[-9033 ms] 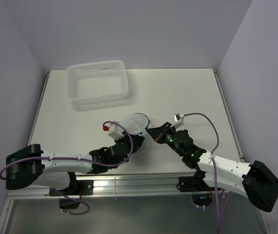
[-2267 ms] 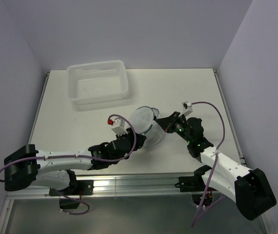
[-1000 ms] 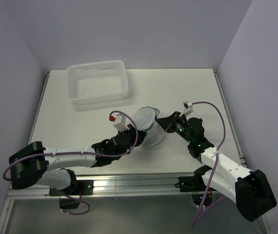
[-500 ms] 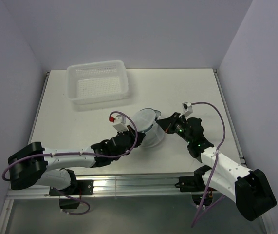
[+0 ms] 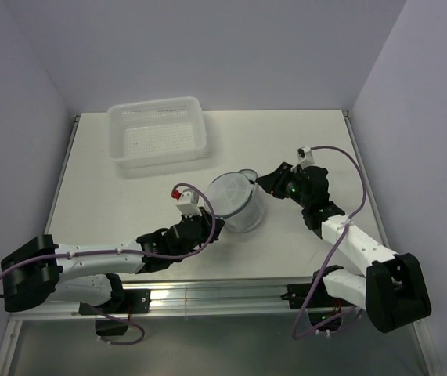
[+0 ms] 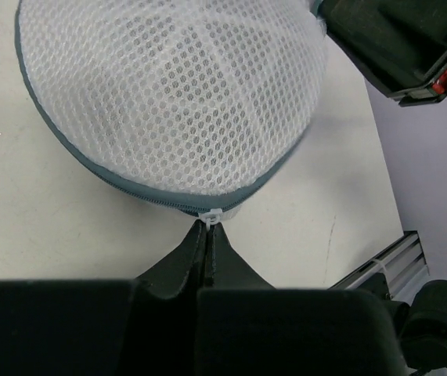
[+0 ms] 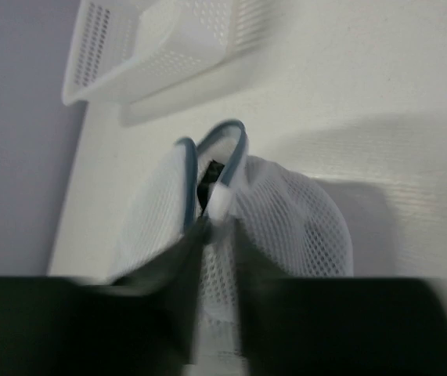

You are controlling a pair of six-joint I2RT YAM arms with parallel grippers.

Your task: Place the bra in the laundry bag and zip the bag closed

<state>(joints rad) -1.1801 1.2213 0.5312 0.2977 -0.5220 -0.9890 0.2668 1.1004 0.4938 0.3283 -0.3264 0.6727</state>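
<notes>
The laundry bag (image 5: 235,202), a white mesh dome with a grey-blue zipper rim, sits at mid-table. In the left wrist view the dome (image 6: 168,94) fills the upper frame, and my left gripper (image 6: 209,227) is shut on the white zipper pull (image 6: 210,217) at its near rim. My left gripper (image 5: 215,228) is at the bag's near-left side. In the blurred right wrist view the bag (image 7: 301,211) gapes at a short slit where black fabric of the bra (image 7: 207,174) shows. My right gripper (image 7: 217,227) stands open, with a white tab (image 7: 221,202) at its tips. It (image 5: 264,182) is beside the bag's right.
A white perforated plastic basket (image 5: 159,131) stands at the back left, also in the right wrist view as the basket (image 7: 113,55). The walls close in on three sides. The right arm's body (image 6: 399,47) looms just to the right of the bag.
My right gripper has opened and its arm has drawn back toward the far right. The bag has shifted right and stands fuller. My left gripper has shut on the pull.
</notes>
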